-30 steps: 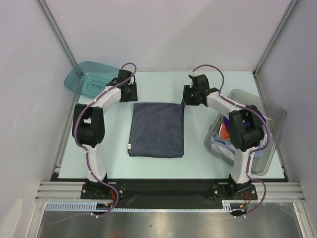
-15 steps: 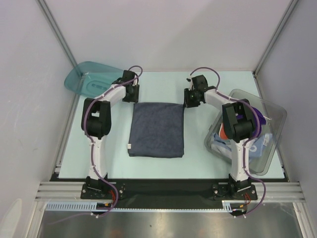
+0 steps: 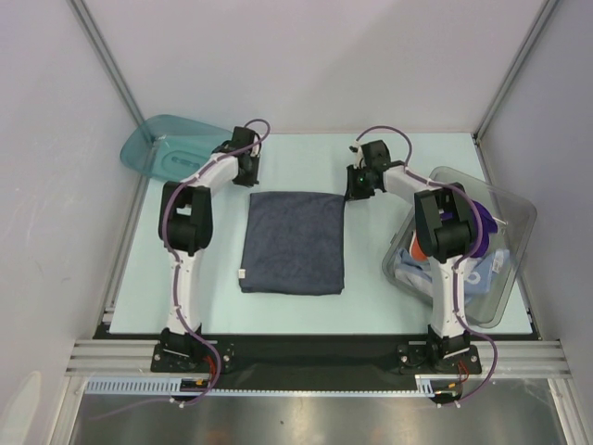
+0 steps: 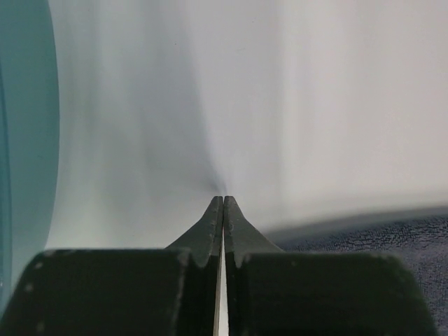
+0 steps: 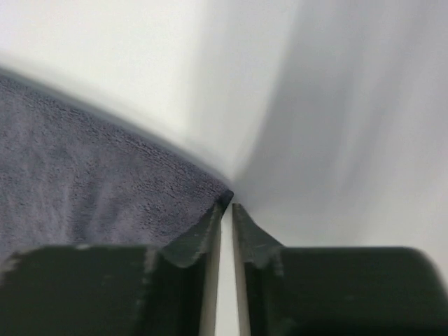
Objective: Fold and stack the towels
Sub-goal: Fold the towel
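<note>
1. Desk (image 3: 380, 298): a pale green top that carries every item below.
2. Towel (image 3: 295, 243): dark grey-blue, lying flat at the desk centre, with its long sides running from the near edge toward the far edge.
   - A small white tag shows at its near-left corner.
   - Handling, as judged: light, limp and napped. It should hold well in a pinch, but it will sag and drag if lifted by one point.
   - Grasp two corners of one edge, one gripper per corner. The far corners lie closest to the fingers.
3. Bin (image 3: 519, 215): clear plastic, at the right edge of the desk and set askew to it. It holds the bin towels (item 5), and the right arm crosses in front of it.
4. Tray (image 3: 153, 148): teal plastic, at the far-left corner, overhanging the left edge. No towel shows in it.
5. Bin towels (image 3: 484, 222): crumpled cloth in purple, orange-red and light blue. The count cannot be determined.
6. Right gripper (image 5: 226, 203): at the towel's far-right corner.
   - The fingers are almost together, with only a thin bright slit between them.
   - The cloth corner touches one tip, and no cloth shows in the slit.
7. Left gripper (image 4: 223, 200): just beyond the towel's far-left corner, over bare desk.
   - The fingers are pressed together and hold nothing.
</note>
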`<act>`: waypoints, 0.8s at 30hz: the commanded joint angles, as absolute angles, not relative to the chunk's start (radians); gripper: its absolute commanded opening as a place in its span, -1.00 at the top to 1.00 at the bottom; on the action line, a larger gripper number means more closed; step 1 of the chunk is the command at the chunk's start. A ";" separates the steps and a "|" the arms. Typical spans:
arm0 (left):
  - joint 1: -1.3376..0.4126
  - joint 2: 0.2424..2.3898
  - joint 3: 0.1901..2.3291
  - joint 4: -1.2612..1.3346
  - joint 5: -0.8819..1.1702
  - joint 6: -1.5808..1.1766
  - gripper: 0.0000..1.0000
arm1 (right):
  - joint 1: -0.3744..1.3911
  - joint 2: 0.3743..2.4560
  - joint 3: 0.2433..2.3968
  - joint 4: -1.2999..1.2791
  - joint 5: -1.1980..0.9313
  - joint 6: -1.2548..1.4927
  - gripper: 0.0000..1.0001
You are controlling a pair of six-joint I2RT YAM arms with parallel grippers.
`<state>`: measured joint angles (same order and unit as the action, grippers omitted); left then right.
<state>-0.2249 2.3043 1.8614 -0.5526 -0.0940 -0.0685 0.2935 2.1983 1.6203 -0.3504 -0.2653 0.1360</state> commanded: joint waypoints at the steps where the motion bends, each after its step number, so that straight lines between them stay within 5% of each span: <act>1: -0.227 2.327 1.931 -0.580 -0.091 -0.044 0.99 | 0.278 2.220 1.666 -0.327 -0.270 0.115 0.75; 5: -0.227 2.347 1.971 -0.604 -0.103 -0.041 0.99 | 0.272 2.232 1.701 -0.342 -0.262 0.091 0.96; 10: -0.222 2.319 1.974 -0.603 -0.136 -0.041 0.99 | 0.267 2.232 1.712 -0.348 -0.267 0.060 0.99; 15: -0.216 2.270 1.979 -0.604 -0.055 -0.003 0.31 | 0.249 2.197 1.695 -0.360 -0.350 0.035 0.53; 20: -0.215 2.249 1.982 -0.635 0.047 0.095 0.11 | 0.239 2.203 1.741 -0.417 -0.465 0.003 0.26; 24: -0.215 2.269 1.988 -0.660 0.077 0.156 0.04 | 0.241 2.243 1.784 -0.471 -0.469 -0.031 0.24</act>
<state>-0.2214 2.3283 1.9408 -0.6342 0.0116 0.0723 0.2436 2.2295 1.7191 -0.4347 -0.4171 0.0132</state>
